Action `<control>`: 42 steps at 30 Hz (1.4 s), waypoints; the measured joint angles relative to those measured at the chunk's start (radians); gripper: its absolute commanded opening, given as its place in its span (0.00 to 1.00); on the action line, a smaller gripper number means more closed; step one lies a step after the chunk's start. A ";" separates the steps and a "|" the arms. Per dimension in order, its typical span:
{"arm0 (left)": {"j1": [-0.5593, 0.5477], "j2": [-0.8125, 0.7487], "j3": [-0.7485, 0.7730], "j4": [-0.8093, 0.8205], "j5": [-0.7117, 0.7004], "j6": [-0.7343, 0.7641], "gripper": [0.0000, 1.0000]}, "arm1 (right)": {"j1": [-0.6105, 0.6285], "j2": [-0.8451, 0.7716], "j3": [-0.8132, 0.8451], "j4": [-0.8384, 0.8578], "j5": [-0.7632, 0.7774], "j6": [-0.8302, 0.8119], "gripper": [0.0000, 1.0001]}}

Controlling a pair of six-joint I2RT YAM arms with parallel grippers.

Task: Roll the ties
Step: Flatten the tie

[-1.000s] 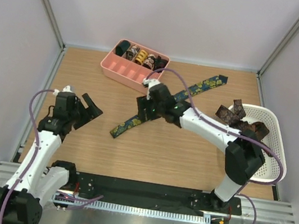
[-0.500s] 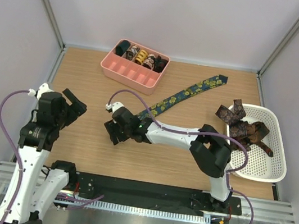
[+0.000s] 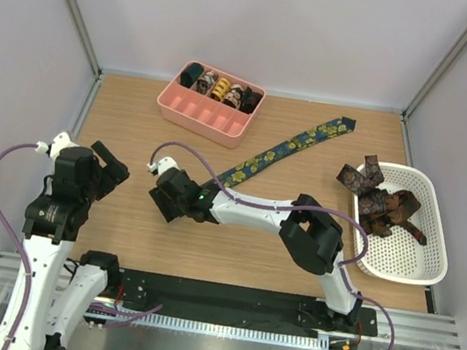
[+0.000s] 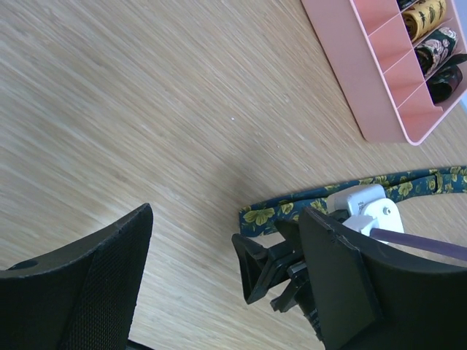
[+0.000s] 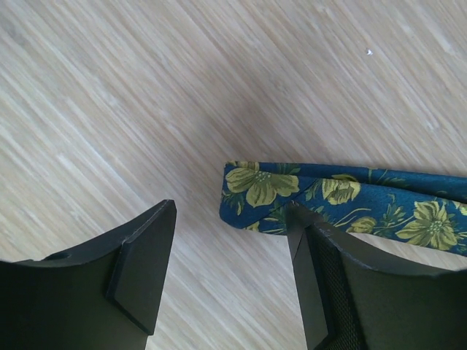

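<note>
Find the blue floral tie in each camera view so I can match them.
Top external: the blue floral tie runs diagonally through the centre, lower end under the right claw.
Left wrist: the tie lies lower right, behind that claw.
Right wrist: the tie sits centre right, end inside the open claw.
Shared landmark: the right claw at the tie's end.

Wooden table point(image 3: 135, 124) with pink tray point(image 3: 190, 122), flat navy floral tie point(image 3: 297, 141), white basket point(image 3: 397, 274).

Navy floral tie point(image 3: 297, 141): unrolled — flat, diagonal
Coiled ties point(image 3: 220, 89): back row of pink tray point(image 3: 196, 120)
Brown ties point(image 3: 384, 203): heaped — white basket point(image 3: 396, 273)
</note>
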 measured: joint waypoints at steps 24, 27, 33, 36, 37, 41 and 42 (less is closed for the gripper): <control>0.002 0.037 -0.090 0.101 0.175 0.105 0.84 | -0.027 0.054 -0.035 0.051 -0.051 0.040 0.01; 0.001 0.076 -0.124 0.148 0.272 0.123 0.84 | -0.076 -0.005 -0.130 0.102 -0.187 0.082 0.01; -0.037 0.094 -0.226 0.284 0.354 0.101 0.87 | -0.221 -0.100 -0.299 0.217 -0.460 0.179 0.01; -0.124 0.092 -0.301 0.385 0.352 0.065 0.88 | -0.296 -0.146 -0.382 0.283 -0.583 0.221 0.01; -0.171 0.101 -0.327 0.419 0.344 0.050 0.88 | -0.314 -0.161 -0.405 0.293 -0.608 0.225 0.01; -0.390 0.179 -0.404 0.569 0.282 0.051 0.90 | -0.352 -0.217 -0.460 0.287 -0.679 0.214 0.02; -0.443 0.204 -0.419 0.613 0.265 0.063 0.91 | -0.353 -0.229 -0.462 0.281 -0.691 0.209 0.02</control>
